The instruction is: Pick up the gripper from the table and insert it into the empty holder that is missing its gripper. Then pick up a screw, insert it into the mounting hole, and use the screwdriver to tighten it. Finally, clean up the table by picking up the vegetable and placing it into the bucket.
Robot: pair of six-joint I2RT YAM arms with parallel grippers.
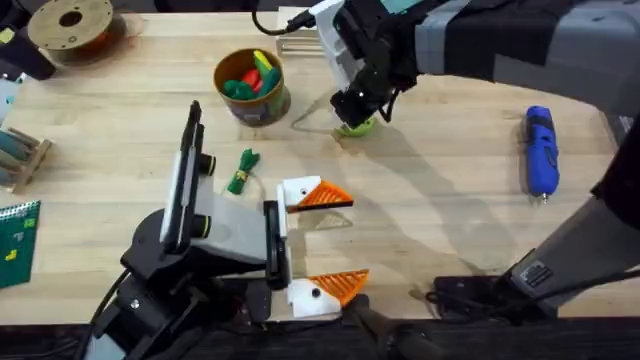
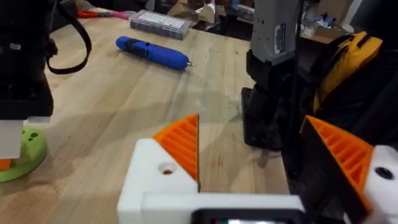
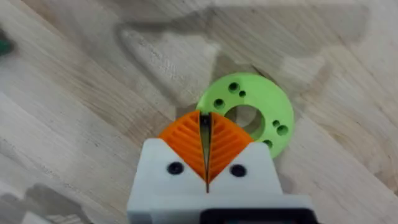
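Note:
My right gripper (image 1: 352, 112) reaches across to the far middle of the table (image 1: 450, 210) and hangs just over a round green ring disc (image 3: 261, 115). Its orange pads (image 3: 186, 140) are pressed shut, with a small dark screw (image 3: 204, 123) pinched at their tips. My left gripper (image 1: 357, 238) lies open near the front; both its white mounts (image 2: 155, 180) carry orange ribbed tips, so an empty holder is out of view. The green vegetable (image 1: 243, 170) lies beside the left arm. Behind it stands the yellow-rimmed bucket (image 1: 252, 85). The blue screwdriver (image 1: 541, 150) lies at the right.
A filament spool (image 1: 70, 25) sits at the back left. A wooden rack (image 1: 20, 150) and a green board (image 1: 15, 240) line the left edge. The right arm's base (image 1: 480, 295) stands at the front right. Bare wood lies between the left gripper and the screwdriver.

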